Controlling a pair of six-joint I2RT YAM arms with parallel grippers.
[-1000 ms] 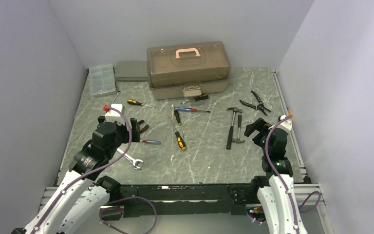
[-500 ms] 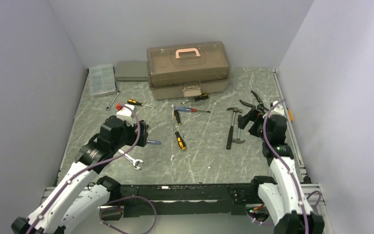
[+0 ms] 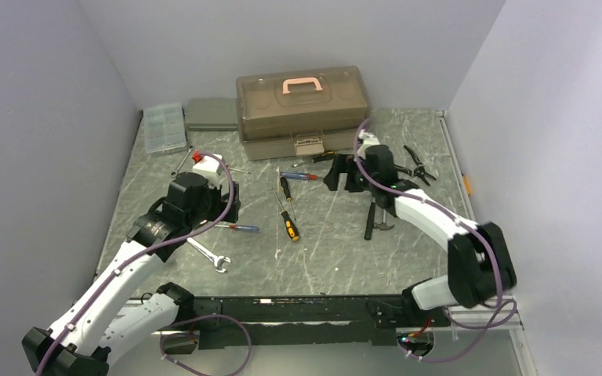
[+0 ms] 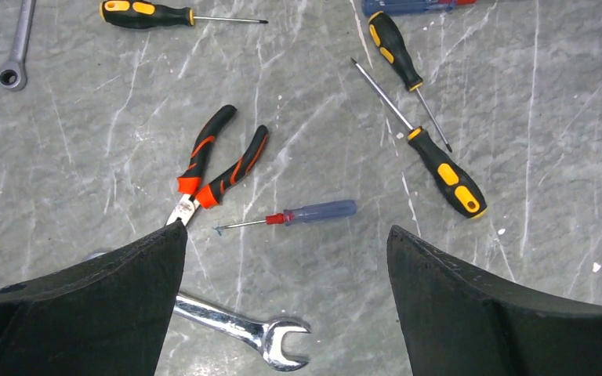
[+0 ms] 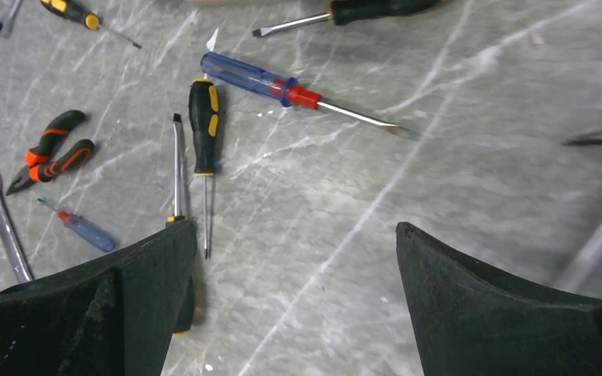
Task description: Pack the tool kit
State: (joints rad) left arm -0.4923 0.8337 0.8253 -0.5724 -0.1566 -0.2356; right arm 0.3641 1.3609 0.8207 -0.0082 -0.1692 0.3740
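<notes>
Toolbox (image 3: pixel 303 110) closed at far edge of table (image 3: pixel 329 251); left gripper (image 4: pixel 286 231) fingers spread wide, empty, above small blue screwdriver (image 4: pixel 313 213); right gripper (image 5: pixel 295 225) likewise wide apart, empty, near large blue screwdriver (image 5: pixel 251 78)

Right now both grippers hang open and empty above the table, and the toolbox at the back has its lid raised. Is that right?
The lid is the error. The top external view shows the toolbox closed, with its lid down. The rest stands: the left gripper and the right gripper hang open and empty above the table.
</notes>
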